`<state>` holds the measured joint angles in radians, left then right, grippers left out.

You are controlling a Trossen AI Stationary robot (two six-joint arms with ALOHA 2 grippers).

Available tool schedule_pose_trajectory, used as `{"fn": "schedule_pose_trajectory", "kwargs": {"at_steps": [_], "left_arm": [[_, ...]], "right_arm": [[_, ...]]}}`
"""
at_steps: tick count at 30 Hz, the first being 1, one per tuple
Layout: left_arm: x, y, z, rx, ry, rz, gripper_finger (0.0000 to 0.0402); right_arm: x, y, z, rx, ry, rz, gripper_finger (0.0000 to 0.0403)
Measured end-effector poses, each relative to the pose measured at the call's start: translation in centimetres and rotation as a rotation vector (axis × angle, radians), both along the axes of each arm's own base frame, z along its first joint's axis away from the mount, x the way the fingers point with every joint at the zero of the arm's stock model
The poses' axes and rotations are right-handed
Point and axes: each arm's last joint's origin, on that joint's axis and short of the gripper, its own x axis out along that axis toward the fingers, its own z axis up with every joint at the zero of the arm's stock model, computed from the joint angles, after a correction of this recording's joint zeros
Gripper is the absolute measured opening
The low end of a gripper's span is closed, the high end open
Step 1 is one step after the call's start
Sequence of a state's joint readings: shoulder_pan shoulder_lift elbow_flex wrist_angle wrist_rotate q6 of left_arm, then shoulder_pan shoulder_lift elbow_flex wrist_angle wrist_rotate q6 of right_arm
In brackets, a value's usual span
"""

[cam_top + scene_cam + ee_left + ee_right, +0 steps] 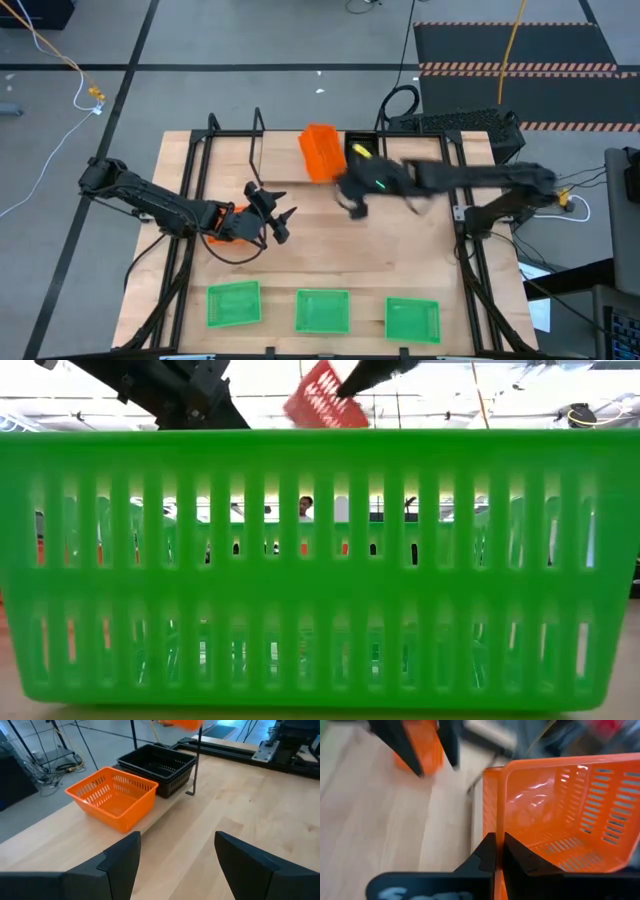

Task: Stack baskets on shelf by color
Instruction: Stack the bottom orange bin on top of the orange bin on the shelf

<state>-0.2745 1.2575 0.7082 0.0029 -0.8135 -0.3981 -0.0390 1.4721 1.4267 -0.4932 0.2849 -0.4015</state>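
My right gripper [500, 852] is shut on an orange basket [320, 152], which is held tilted in the air over the shelf [256, 140] at the table's far side. On the shelf, another orange basket [112, 797] rests on its base next to stacked black baskets [157, 767]. My left gripper [177, 855] is open and empty above the bare tabletop left of centre [280, 215]. Something orange [225, 222] shows under its wrist. Three green baskets [322, 310] sit in a row along the near edge. My right gripper pinches one side wall of the orange basket at its rim [499, 820], one finger inside the basket and one outside. The basket is lifted clear and tilted, and it shows high above the table in the low view [325, 400].
The black table frame's bars [190, 170] run along both sides of the wooden top. An upright shelf rod [196, 765] stands beside the black baskets. One green basket [320, 570] fills the low view. Bare wood lies between the two arms and the green row.
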Motion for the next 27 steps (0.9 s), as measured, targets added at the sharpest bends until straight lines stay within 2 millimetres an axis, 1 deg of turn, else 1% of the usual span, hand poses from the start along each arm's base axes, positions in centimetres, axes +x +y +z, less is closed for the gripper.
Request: {"fn": "schedule_pose_trajectory", "kwargs": {"at_steps": [2, 5, 7, 11, 14, 17, 21, 27], "left_arm": [[-0.1, 0.0, -0.2, 0.003, 0.023, -0.001, 0.0255], [-0.5, -0.1, -0.7, -0.003, 0.075, 0.006, 0.0255], [-0.9, -0.1, -1.1, -0.018, 0.109, 0.019, 0.0255], [-1.3, -0.1, -1.6, -0.055, 0.134, 0.053, 0.0255], [-1.3, 0.0, -1.6, -0.072, 0.124, 0.068, 0.0255], [-1.3, 0.0, -1.6, -0.078, 0.119, 0.072, 0.0255], [-1.3, 0.0, -1.6, -0.084, 0.114, 0.075, 0.0255], [-1.2, 0.4, -1.6, -0.087, 0.109, 0.091, 0.0255]], "right_arm": [[1.8, -2.0, 0.0, 0.059, 0.087, -0.045, 0.0005], [3.9, -4.5, -1.3, 0.093, 0.189, -0.088, 0.0007], [4.7, -5.6, -2.3, 0.087, 0.228, -0.096, 0.0008], [5.9, -7.0, -4.1, 0.08, 0.248, -0.11, 0.0009], [6.3, -7.8, -5.0, 0.091, 0.263, -0.134, 0.0009], [6.5, -7.9, -5.6, 0.112, 0.274, -0.156, 0.001], [6.6, -8.0, -5.6, 0.163, 0.242, -0.211, 0.001], [6.4, -8.9, -5.5, 0.183, 0.214, -0.26, 0.001]]}}
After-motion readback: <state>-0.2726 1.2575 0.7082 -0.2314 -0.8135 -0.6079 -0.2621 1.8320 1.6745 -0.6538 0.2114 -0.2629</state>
